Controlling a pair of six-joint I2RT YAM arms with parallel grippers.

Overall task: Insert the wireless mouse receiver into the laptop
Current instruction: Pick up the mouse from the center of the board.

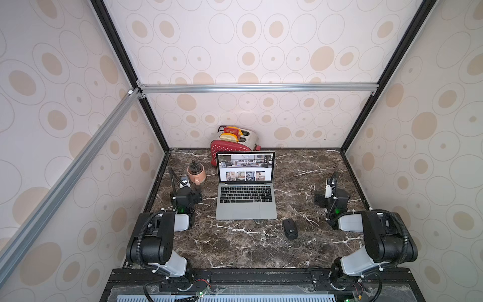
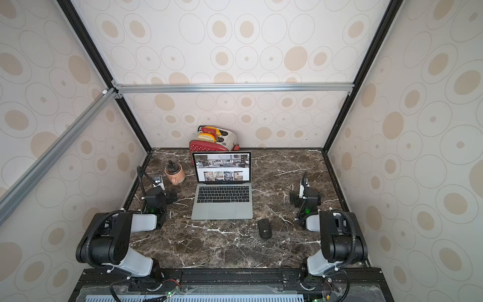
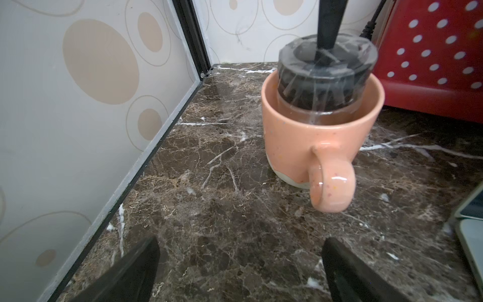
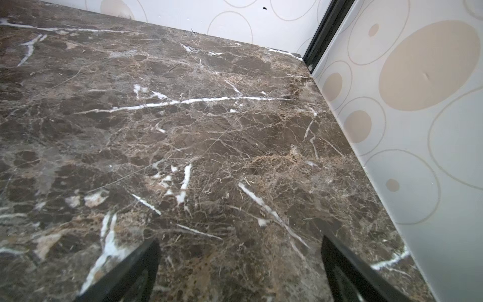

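Note:
The laptop (image 1: 245,201) (image 2: 222,201) lies open at mid-table, its screen showing a white page of photos. Its corner shows in the left wrist view as the laptop's edge (image 3: 470,240). A black wireless mouse (image 1: 290,228) (image 2: 264,228) rests on the marble, near the laptop's front right corner. The wireless mouse receiver is not visible in any view. My left gripper (image 3: 240,261) (image 1: 188,194) hovers left of the laptop, open, with bare marble between its fingers. My right gripper (image 4: 240,261) (image 1: 329,197) sits right of the laptop, open and empty, facing the back right corner.
A peach mug (image 1: 196,175) (image 3: 313,136) holding a dark-lidded jar stands just ahead of the left gripper. A red dotted toaster (image 1: 230,149) (image 3: 431,65) sits behind the laptop against the back wall. Patterned walls close in the table (image 4: 183,117) on three sides.

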